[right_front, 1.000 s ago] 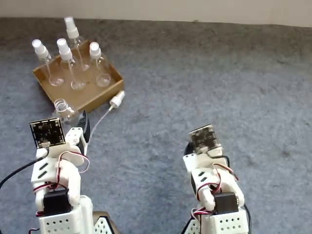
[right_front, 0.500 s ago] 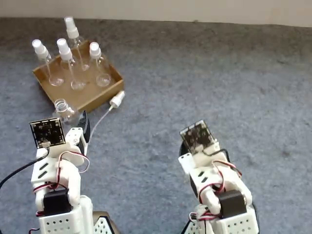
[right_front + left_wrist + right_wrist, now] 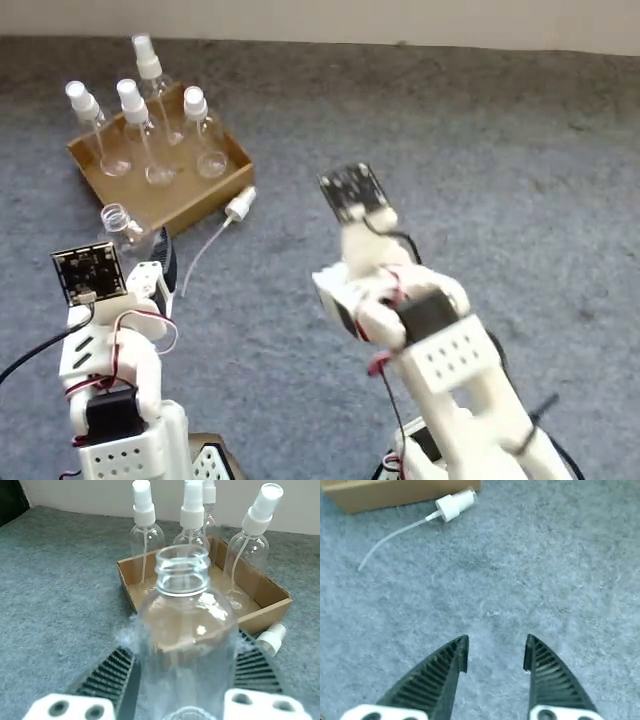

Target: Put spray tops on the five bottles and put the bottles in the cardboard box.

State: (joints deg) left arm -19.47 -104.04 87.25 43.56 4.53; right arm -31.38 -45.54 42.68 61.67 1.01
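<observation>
- Left gripper (image 3: 184, 655): clamped on both sides of the uncapped bottle (image 3: 185, 610), ribbed pads pressed against the clear body. Bottle upright, neck open, just short of the near wall of the cardboard box (image 3: 205, 203).
- Right gripper (image 3: 496, 647): parted a moderate way, nothing between the fingers. Hanging over bare grey carpet (image 3: 560, 570), pointed toward the loose spray top (image 3: 452, 504).
- Spray top: on its side on the carpet, just beside the front corner of the cardboard box, thin dip tube trailing away across the carpet. Well apart from the right gripper's tips, and to the side of the uncapped bottle.
- Inside the cardboard box: four capped bottles (image 3: 207, 135), all upright with white spray tops on, grouped close together.
</observation>
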